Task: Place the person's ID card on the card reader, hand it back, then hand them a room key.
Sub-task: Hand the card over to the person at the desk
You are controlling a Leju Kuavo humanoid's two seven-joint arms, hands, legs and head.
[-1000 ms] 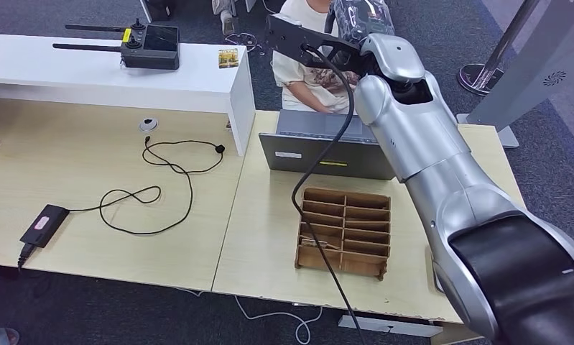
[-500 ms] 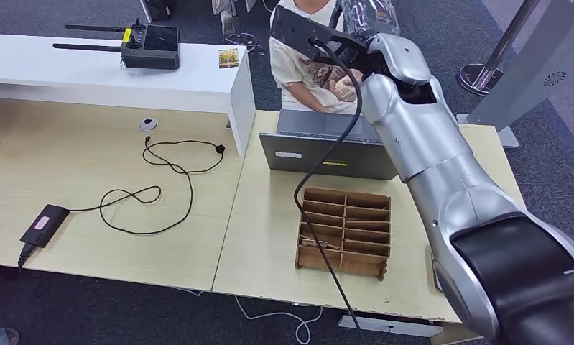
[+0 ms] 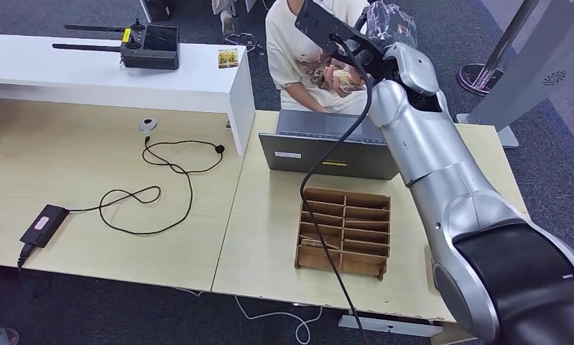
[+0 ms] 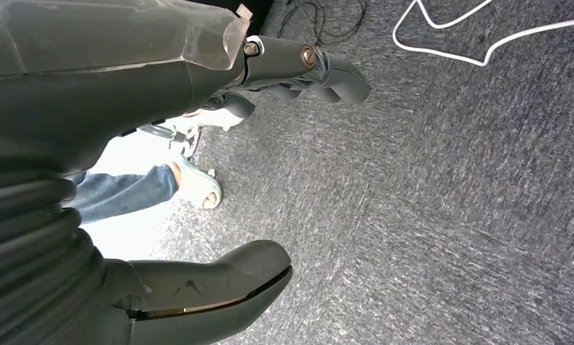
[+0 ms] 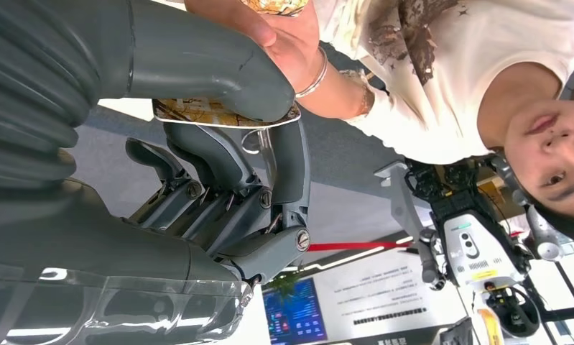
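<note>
Up at the top centre of the head view, the right robot hand (image 5: 219, 151) pinches a card (image 5: 223, 115) between thumb and fingers, reaching toward the person's hand (image 5: 280, 32) — presumably to pass it across. Below it lie the grey laptop (image 3: 327, 147) and the cardboard divider tray (image 3: 345, 230) on the surface (image 3: 262, 237); the left robot hand (image 4: 219, 172) hangs over carpet, fingers spread, holding nothing.

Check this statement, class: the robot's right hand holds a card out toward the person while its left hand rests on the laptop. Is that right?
One detail is wrong. The left hand does not rest on the laptop; the left wrist view shows it hanging over grey carpet, holding nothing. The rest stands: the right hand pinches the card toward the person.
</note>
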